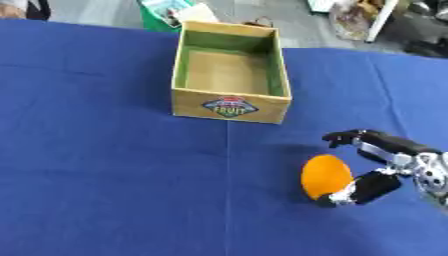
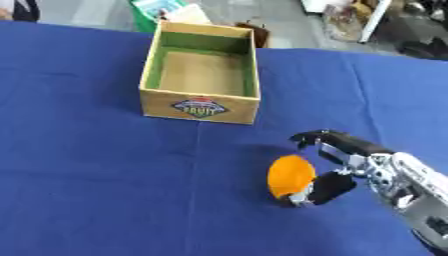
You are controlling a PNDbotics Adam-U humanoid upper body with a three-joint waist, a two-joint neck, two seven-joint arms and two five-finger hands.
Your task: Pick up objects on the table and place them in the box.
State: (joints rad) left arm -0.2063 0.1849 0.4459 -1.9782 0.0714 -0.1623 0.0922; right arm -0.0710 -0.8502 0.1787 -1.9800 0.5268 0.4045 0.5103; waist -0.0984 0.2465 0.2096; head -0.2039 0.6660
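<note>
In the left eye view the right hand comes in from the right edge, low on the table, its black fingers reaching leftward above an orange object while the thumb sits under and against the object's right side. The fingers are spread away from the thumb, so the hand stands open around the orange object rather than closed on it; the thumb touches it, the upper fingers lie apart from it. The orange object, a smooth oval, rests on the blue cloth in front of and to the right of the box, well apart from it. The box is open-topped, with green inner walls, a tan floor and a diamond-shaped label on its near face. The left hand shows nowhere.

In the right eye view the same hand shows more of its silver wrist and forearm, slanting down to the lower right corner. The blue cloth covers the whole table, with a faint crease running toward the viewer from the box's front. Beyond the far edge lies a grey floor with a green container and clutter at the upper right
</note>
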